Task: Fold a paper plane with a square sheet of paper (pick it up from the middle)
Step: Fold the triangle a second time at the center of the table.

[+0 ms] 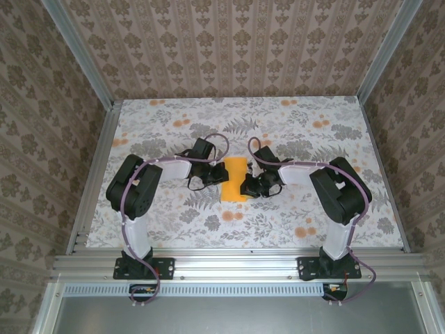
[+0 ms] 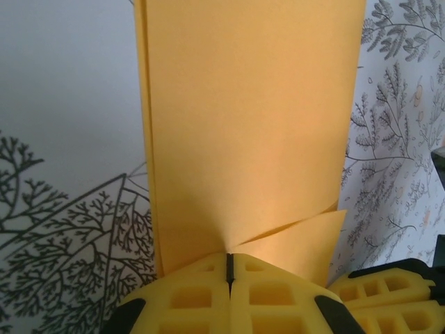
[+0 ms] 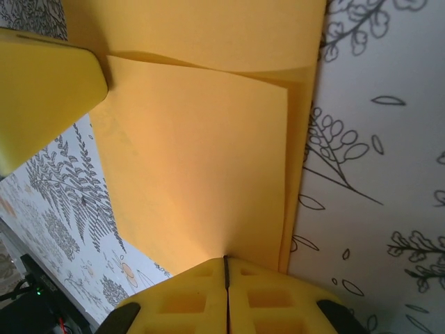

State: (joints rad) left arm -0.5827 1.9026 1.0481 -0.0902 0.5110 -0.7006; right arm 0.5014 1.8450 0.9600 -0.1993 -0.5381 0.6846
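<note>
The square sheet of paper point(image 1: 235, 178) is orange-yellow and folded into a narrow oblong with layered flaps, at the middle of the table. It has no pointed paper plane shape. My left gripper point(image 1: 221, 174) meets its left edge and my right gripper point(image 1: 247, 184) its right edge. In the left wrist view the sheet point(image 2: 250, 118) runs away from my left gripper point(image 2: 229, 259), whose yellow jaws are pressed together on its near edge where creases converge. In the right wrist view the sheet point(image 3: 201, 153) likewise ends in the closed seam of my right gripper point(image 3: 224, 261).
A floral tablecloth point(image 1: 292, 223) covers the table. Aluminium rails point(image 1: 90, 174) border its left, right and near edges, with patterned walls behind. The other gripper's yellow finger point(image 3: 42, 90) sits close by at the paper's left edge.
</note>
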